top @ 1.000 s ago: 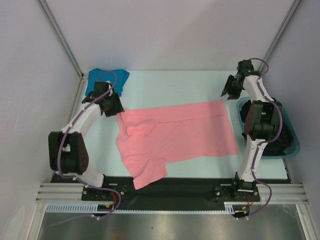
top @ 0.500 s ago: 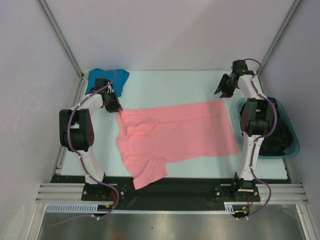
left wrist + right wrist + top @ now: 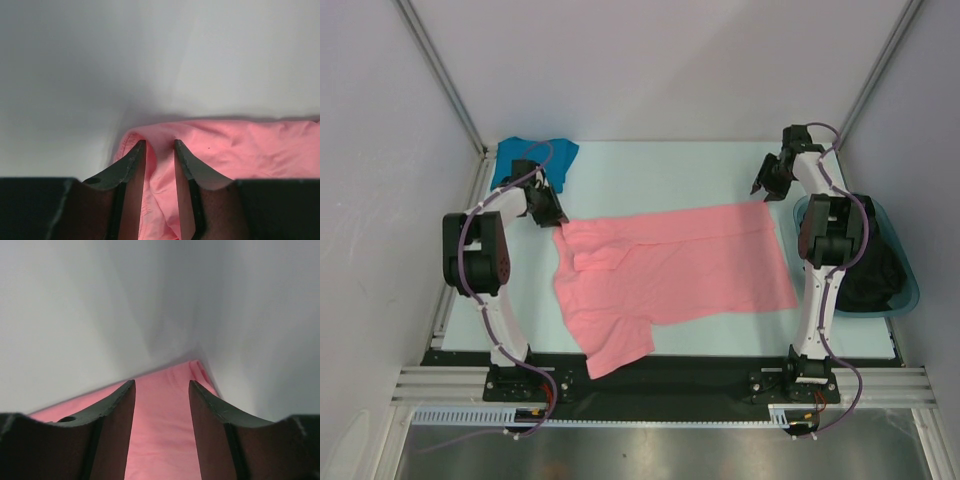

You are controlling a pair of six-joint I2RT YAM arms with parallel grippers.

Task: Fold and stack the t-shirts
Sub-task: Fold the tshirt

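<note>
The salmon pink t-shirt lies spread across the middle of the table, one sleeve hanging toward the near edge. The bright teal-blue t-shirt sits crumpled in the back left corner. My left gripper is at the pink shirt's far left corner. In the left wrist view its jaws stand a little apart over a bunched fold of the pink fabric. My right gripper hovers at the shirt's far right corner. Its jaws stand apart over flat pink cloth, gripping nothing.
A translucent teal tub with dark contents stands at the right edge, beside the right arm. White walls close in behind and at both sides. The arm bases and a black rail run along the near edge.
My left jaws have narrowed but are still apart at the pink shirt's corner, and the left arm's elbow has swung in. My right gripper has shifted slightly, closer to the shirt's far right corner.
</note>
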